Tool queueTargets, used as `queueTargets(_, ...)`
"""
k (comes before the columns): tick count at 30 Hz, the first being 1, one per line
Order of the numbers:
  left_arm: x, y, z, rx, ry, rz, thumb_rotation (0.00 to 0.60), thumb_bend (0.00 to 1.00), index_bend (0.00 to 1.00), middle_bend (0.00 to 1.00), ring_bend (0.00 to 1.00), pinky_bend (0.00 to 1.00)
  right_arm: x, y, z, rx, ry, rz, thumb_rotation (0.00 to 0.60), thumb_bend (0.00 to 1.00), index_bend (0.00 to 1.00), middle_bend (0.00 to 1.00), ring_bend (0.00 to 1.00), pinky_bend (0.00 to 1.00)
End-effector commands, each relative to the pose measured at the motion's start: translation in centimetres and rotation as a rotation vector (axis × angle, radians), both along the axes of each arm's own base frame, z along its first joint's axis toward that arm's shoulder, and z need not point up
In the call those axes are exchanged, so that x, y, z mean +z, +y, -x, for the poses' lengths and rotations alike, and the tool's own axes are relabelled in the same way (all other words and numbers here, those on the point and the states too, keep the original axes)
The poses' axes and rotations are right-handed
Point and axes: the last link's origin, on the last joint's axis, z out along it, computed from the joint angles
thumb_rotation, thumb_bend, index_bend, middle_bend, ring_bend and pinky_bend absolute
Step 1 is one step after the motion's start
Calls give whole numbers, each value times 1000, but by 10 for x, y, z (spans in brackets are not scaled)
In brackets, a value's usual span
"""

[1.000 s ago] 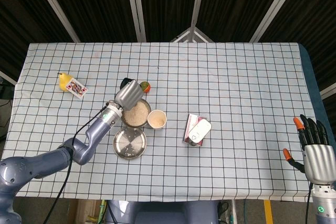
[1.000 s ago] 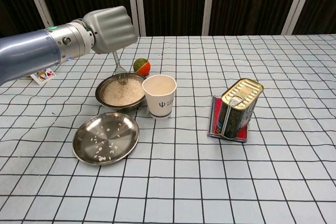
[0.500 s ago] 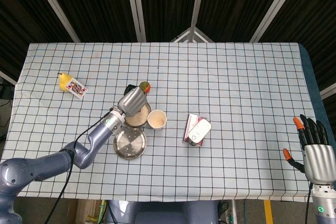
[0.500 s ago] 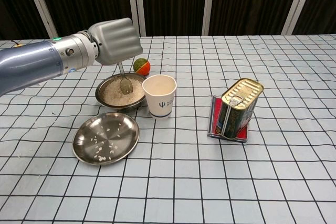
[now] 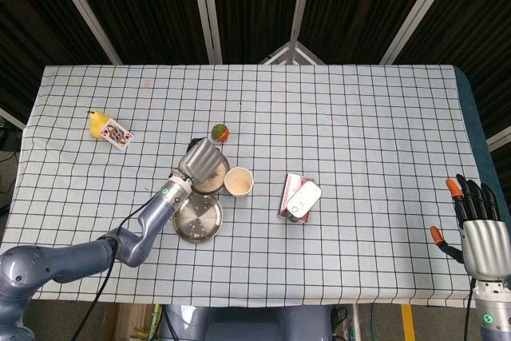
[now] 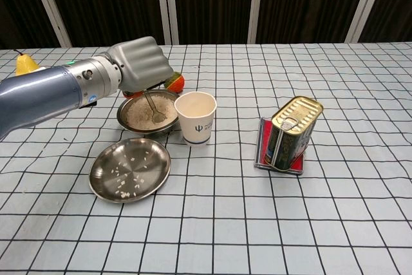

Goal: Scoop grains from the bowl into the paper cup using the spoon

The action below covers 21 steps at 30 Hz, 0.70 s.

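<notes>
The paper cup (image 6: pixel 196 117) bears an unreadable logo.

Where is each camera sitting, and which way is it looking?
Head view: sits high above the table, looking almost straight down; shows the left hand and its arm over the bowl, plus the right hand at the lower right edge.
Chest view: sits low at the table's near edge, looking forward across it; shows only the left hand, holding the spoon in the bowl's grains.
Both share the left hand, bowl, paper cup, metal plate and tin can.
</notes>
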Motion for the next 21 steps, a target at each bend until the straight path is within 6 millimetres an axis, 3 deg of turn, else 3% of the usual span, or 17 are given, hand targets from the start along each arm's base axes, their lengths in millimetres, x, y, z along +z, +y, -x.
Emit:
queueTargets(1, -3, -4, 0, 88, -72, 10, 600, 439, 536, 1000, 1000, 1000, 0, 0, 0, 0, 0, 0, 600, 331, 0, 0, 0, 0)
queueTargets(8, -3, -7, 1, 222, -186, 8, 600, 440, 536, 1000, 1000, 1000, 0, 0, 0, 0, 2, 0, 600, 332, 0, 0, 0, 0)
queueTargets(21, 9, -5, 4, 320, -324, -34, 600, 440, 537, 1000, 1000, 1000, 0, 0, 0, -2, 3, -2, 600, 332, 0, 0, 0, 0)
